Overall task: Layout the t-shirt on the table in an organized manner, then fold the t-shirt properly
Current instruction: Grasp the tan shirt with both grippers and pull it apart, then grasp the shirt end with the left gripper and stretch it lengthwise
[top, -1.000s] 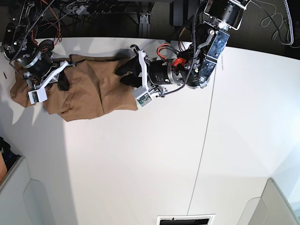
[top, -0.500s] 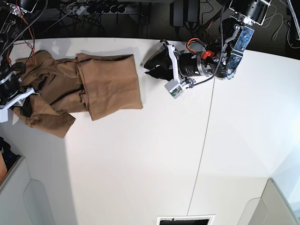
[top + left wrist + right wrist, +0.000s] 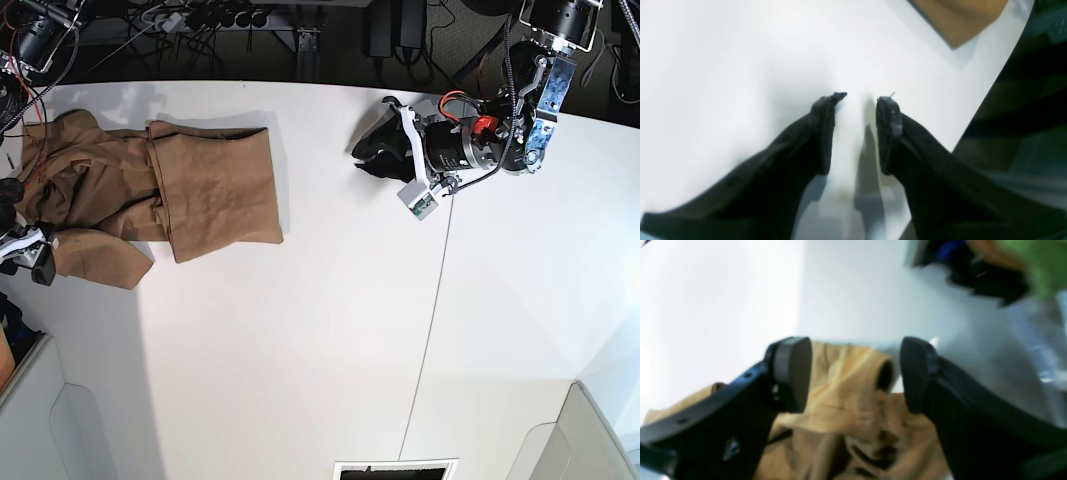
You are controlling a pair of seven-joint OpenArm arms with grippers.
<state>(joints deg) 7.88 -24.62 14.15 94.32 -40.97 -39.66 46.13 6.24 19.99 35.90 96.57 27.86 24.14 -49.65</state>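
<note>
From the t-shirt [image 3: 150,195] lying half-bunched at the counter's [image 3: 330,330] far-left edge, the right gripper [image 3: 853,373] hangs open-jawed above it, the left gripper [image 3: 385,150] open and empty well right; loose folds could slide off.

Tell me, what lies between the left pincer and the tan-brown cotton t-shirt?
Only bare white table; the base view shows nothing between left pincer and tan-brown cotton t-shirt.
</note>
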